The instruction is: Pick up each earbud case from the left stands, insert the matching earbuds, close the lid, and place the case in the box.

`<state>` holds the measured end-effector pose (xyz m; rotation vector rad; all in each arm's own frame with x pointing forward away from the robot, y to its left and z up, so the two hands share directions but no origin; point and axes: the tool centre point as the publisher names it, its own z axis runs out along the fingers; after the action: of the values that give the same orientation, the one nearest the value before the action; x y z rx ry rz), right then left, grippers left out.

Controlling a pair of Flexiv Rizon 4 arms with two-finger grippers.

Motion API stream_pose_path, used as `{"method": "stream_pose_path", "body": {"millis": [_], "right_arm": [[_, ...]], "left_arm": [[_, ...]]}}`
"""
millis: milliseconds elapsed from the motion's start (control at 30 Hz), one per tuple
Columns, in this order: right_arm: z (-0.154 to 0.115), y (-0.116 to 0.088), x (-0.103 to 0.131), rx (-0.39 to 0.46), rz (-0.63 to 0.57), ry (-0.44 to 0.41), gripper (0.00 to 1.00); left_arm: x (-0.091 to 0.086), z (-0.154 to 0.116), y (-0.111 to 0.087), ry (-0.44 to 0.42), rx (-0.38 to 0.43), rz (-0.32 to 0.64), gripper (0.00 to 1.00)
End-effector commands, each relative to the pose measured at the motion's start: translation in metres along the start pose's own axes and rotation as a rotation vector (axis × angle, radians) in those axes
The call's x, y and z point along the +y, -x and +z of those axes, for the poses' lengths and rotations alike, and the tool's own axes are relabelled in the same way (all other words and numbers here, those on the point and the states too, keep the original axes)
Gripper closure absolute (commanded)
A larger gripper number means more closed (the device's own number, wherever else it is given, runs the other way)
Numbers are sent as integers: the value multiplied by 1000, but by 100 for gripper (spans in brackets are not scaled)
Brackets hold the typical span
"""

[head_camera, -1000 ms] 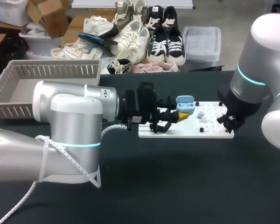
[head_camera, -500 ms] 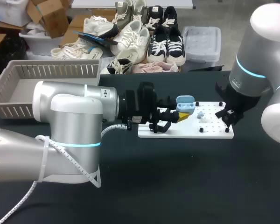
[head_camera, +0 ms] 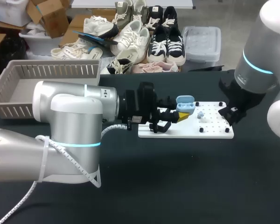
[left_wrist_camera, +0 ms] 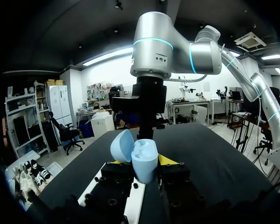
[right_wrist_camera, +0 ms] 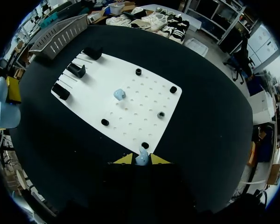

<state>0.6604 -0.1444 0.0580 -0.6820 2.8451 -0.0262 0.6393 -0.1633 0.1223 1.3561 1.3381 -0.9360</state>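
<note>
In the head view, a light blue egg-shaped plastic earbud case (head_camera: 185,104) sits with its rounded lid swung open, above the left part of a flat white perforated board (head_camera: 214,131) that lies on the black table (head_camera: 177,186). The left gripper (head_camera: 179,115), at the end of the thick silver arm coming in from the left, is pressed onto the case from two sides. A small light blue loose earbud (head_camera: 201,114) lies on the board just to the right of the case, apart from it. The right gripper (head_camera: 231,115) hangs over the board's right end; its black fingers can be made out here. A grey slatted plastic basket (head_camera: 46,71) stands at the table's far left, well apart from both grippers. In the left wrist view, the case (left_wrist_camera: 145,159) stands upright between the yellow fingertips (left_wrist_camera: 166,159), clamped, its open lid tilted back to one side and the pale hollow interior showing. In the right wrist view, the right gripper (right_wrist_camera: 141,160) pinches a second light blue earbud (right_wrist_camera: 141,157) between its two yellow tips, above the near edge of the board (right_wrist_camera: 88,95). The loose earbud (right_wrist_camera: 119,94) lies near the board's middle, well ahead of this gripper. Three black block-shaped stands (right_wrist_camera: 77,70) line the board's far end. The case (right_wrist_camera: 7,115) shows off to one side, far from this gripper.
</note>
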Motion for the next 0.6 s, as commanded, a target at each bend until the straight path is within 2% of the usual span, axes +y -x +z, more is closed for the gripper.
{"method": "stream_pose_path", "body": {"millis": [33, 433, 600], "right_arm": [[-1, -2, 1, -3, 3, -7, 100], [-1, -2, 1, -3, 3, -7, 100], [5, -7, -2, 43, 61, -23, 100]], "left_arm": [[-4, 1, -1, 27, -3, 2, 100], [-4, 1, -1, 27, -3, 2, 100], [-4, 1, -1, 27, -3, 2, 100]]}}
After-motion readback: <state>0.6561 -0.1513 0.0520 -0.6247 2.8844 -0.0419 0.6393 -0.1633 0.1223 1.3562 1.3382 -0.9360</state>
